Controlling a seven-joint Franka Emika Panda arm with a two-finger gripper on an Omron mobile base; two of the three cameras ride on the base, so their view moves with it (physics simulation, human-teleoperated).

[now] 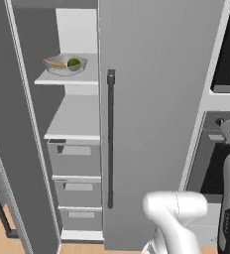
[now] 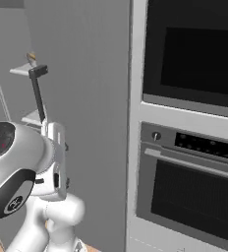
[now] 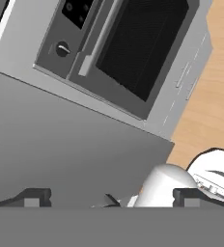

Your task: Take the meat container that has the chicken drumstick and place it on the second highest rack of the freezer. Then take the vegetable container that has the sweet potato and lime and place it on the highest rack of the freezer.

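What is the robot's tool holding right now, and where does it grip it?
Nothing. In the hand view the tool stands open, its two fingertips wide apart with the grey fridge door and part of the robot's white arm behind them. The bowl sits on a freezer shelf.

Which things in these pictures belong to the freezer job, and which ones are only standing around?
Belong to the job:
- vegetable container with sweet potato and lime, on the upper freezer rack
- bare rack below
- gripper, open and holding nothing

Only standing around:
- closed fridge door with its handle
- wall ovens
- freezer drawers
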